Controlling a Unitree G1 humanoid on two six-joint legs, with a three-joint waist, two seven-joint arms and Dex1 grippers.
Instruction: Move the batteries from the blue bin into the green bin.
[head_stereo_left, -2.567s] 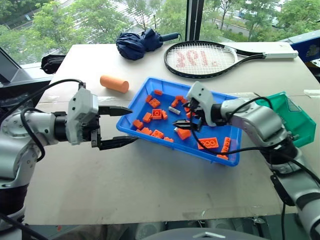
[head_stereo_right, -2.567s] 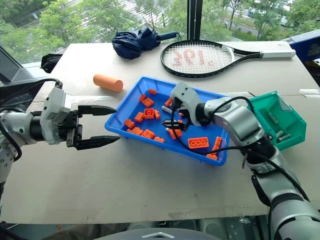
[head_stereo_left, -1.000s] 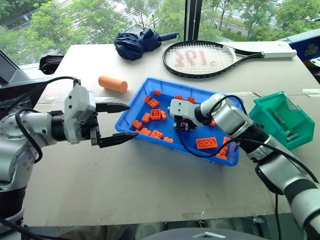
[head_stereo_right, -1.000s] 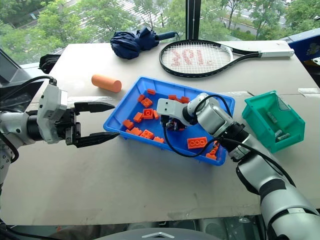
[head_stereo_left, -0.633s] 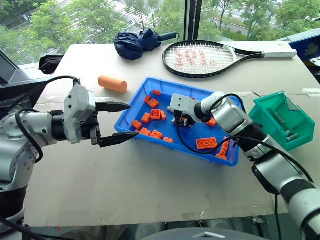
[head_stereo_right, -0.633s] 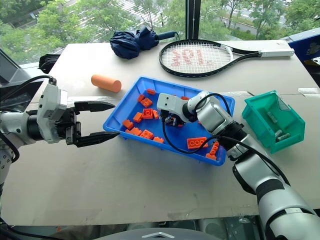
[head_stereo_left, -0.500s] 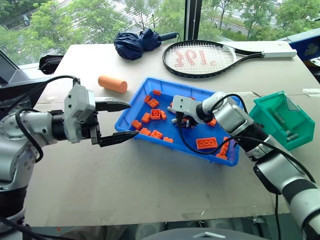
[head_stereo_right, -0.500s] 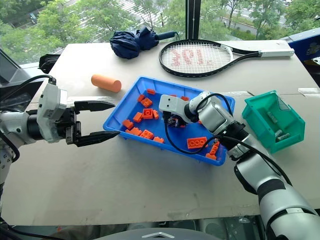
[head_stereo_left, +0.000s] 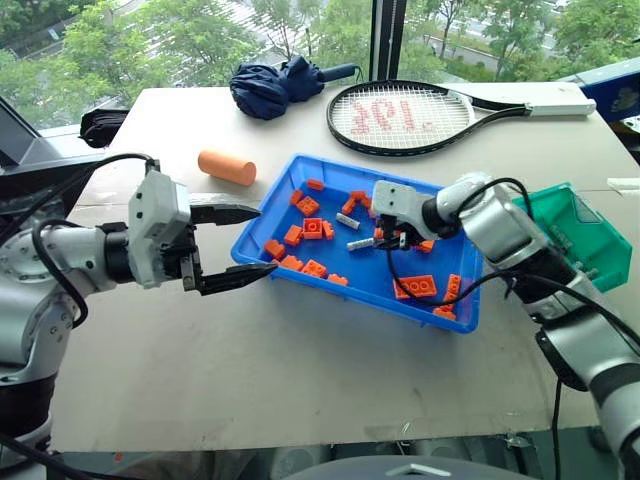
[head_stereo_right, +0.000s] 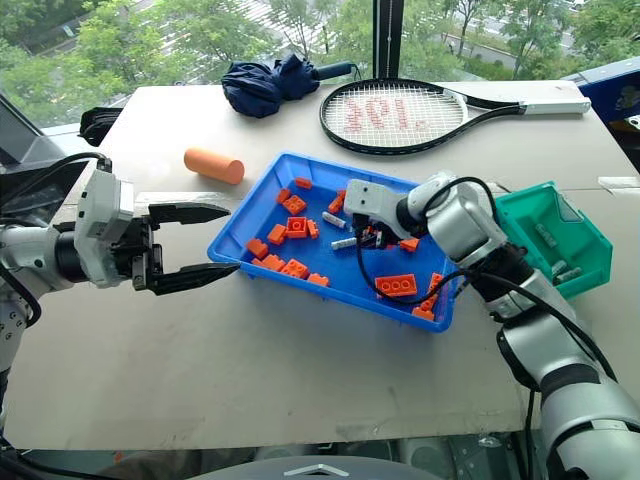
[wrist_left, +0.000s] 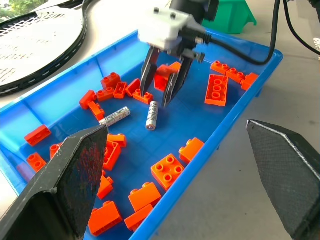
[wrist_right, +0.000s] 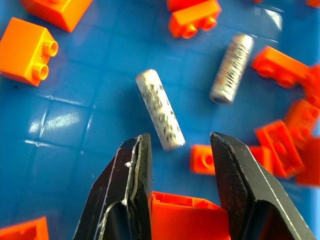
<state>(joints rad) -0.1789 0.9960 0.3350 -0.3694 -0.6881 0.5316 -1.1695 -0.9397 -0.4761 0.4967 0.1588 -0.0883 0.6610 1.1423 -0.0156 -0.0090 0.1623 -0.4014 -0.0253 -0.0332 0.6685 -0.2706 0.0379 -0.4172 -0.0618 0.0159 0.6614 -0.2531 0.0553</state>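
Orange bricks hide behind the right hand, fingers closed on one, above a battery; left hand spread wide.

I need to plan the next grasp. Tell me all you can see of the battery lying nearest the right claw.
The battery is a small silver-grey cylinder with dark mottled print, metallic-looking. It lies flat on the blue bin floor, one end just ahead of the orange-brick-holding right claw, which hangs above without touching it. A second battery lies apart, orange bricks around.
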